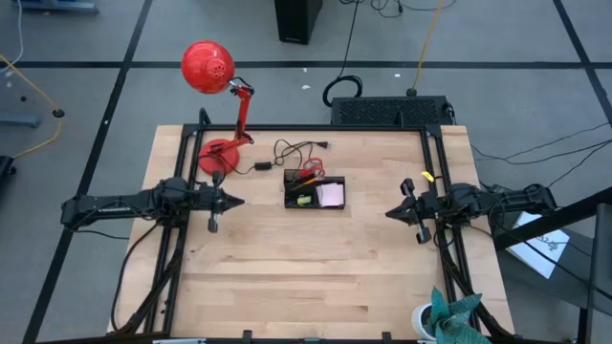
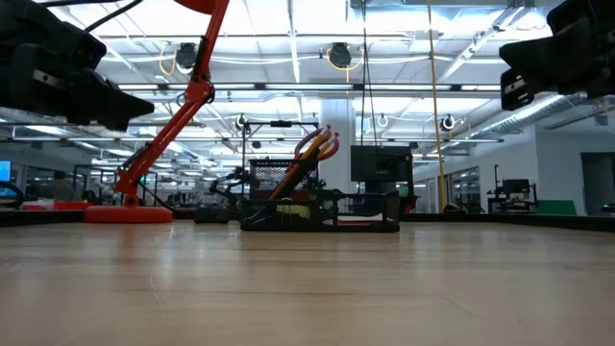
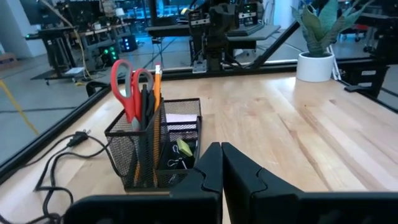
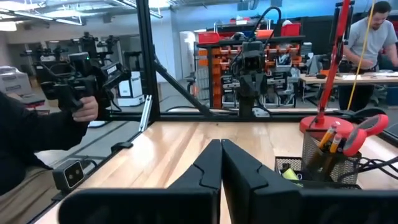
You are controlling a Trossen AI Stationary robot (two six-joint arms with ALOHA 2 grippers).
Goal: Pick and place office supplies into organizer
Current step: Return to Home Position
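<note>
The organizer (image 1: 314, 190) is a black mesh desk tray near the table's middle, toward the far side. It holds red-handled scissors (image 3: 127, 87) and orange pencils (image 3: 157, 78) standing upright in its taller cup. A pink sticky-note pad (image 1: 331, 195), a yellow-green block (image 3: 183, 148) and black binder clips (image 3: 176, 163) lie in the low compartment. My left gripper (image 1: 234, 201) hovers shut to the organizer's left, pointing at it. My right gripper (image 1: 390, 212) hovers shut to its right, also pointing at it. Both sets of fingertips are closed together in the wrist views (image 3: 222, 163) (image 4: 221, 158).
A red desk lamp (image 1: 208, 69) stands with its base (image 1: 220, 153) at the far left of the table, and a black cable (image 1: 287, 153) lies beside the organizer. A black box (image 1: 390, 110) sits at the far edge. A potted plant (image 1: 449, 317) is at the near right corner. A person (image 4: 25, 134) is beyond the table.
</note>
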